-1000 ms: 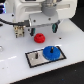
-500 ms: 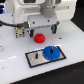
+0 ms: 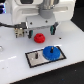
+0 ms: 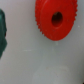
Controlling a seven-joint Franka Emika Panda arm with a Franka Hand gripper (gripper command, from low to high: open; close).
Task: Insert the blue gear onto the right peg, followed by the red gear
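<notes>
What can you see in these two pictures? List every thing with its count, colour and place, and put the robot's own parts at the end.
blue gear: one, bright blue, on the grey plate, at its end toward the exterior view's right.
red gear: one, red, on the white table just beyond the plate; also fills much of the wrist view.
plate: one, grey with black border, on the table near the front.
pegs: two thin dark pins visible, one standing on the plate's free end, one in the blue gear's centre.
table: one, white, under everything.
gripper finger: one, dark green-black, at the wrist view's edge.
gripper: one, white and grey with dark fingers, above the red gear; open or shut is unclear.
</notes>
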